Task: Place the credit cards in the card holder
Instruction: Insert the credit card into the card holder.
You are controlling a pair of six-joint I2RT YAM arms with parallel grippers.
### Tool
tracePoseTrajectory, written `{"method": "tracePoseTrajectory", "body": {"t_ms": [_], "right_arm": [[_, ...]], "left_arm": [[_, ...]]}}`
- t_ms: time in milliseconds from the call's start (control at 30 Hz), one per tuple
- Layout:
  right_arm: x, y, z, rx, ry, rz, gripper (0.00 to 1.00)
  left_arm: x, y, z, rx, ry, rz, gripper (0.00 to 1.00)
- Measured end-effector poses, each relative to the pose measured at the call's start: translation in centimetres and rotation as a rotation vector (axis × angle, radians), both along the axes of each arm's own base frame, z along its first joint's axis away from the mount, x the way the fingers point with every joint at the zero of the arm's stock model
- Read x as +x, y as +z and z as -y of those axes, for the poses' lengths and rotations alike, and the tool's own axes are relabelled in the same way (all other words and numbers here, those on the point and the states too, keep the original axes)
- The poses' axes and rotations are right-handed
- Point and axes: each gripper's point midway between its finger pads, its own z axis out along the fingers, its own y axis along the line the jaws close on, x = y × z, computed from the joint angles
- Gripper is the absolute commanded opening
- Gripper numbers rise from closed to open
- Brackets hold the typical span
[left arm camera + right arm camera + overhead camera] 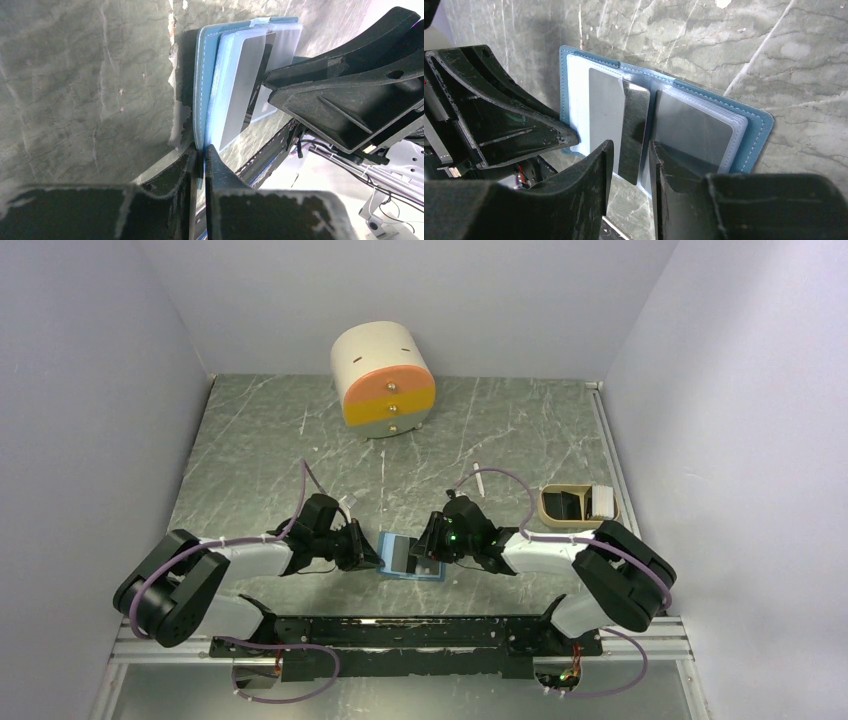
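Nearest the arm bases, at the six o'clock side of the table [250, 450], the card holder [411, 557] lies open with its light blue pockets facing up. At its nine o'clock side, the left gripper [201, 152] is pinched tight on the holder's stitched outer edge. Its jaws are almost together, with only the thin cover between them.

From three o'clock, the right gripper [630, 145] reaches over the fold with its jaws partway apart. A dark credit card [633, 132] lies along the fold between them, its near end staying within the holder's edge. A gap shows beside it, so nothing clamps it. Whether its far end sits in a slot I cannot tell. Two pocketed cards [691, 130] show grey under the clear sleeves, one on each page.

Farther out, a small white stick [478, 478] lies at one o'clock from the holder. A beige tray [578, 505] sits at two o'clock, by the table's right edge. At twelve o'clock, near the back wall, stands a cream drum-shaped drawer unit [384, 378] with an orange front.
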Motion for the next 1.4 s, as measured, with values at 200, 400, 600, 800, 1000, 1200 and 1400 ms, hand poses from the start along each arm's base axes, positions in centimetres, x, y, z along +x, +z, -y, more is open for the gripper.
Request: {"method": "tracePoseTrajectory", "body": {"t_ms": [200,400,600,800,1000,1200,1400], "right_arm": [[-0.1,0.0,-0.3,0.008,0.008,0.004,0.39],[-0.4,-0.5,-1.8,0.034,0.039,-0.001,0.37],[-0.5,-0.3,-2.5,0.042,0.052,0.013,0.31],[-0.5,-0.6,-3.0,0.054,0.062,0.014,0.24],[-0.3,-0.7,-3.7,0.084,0.070,0.019,0.15],[-0.3,-0.8,-4.0,0.095,0.067,0.013,0.13],[-0.3,-0.7,-4.0,0.101,0.066,0.011,0.19]], "left_arm": [[0.0,0.1,0.0,-0.003,0.001,0.000,0.13],[0.0,0.2,0.1,-0.005,0.002,-0.001,0.13],[0.0,0.7,0.2,-0.015,0.002,0.011,0.14],[-0.2,0.6,0.1,-0.010,0.001,0.003,0.14],[-0.6,0.3,-0.1,-0.001,0.001,-0.012,0.18],[-0.6,0.6,-0.2,-0.007,0.004,-0.004,0.23],[-0.8,0.8,-0.2,-0.027,0.010,0.005,0.16]]}}
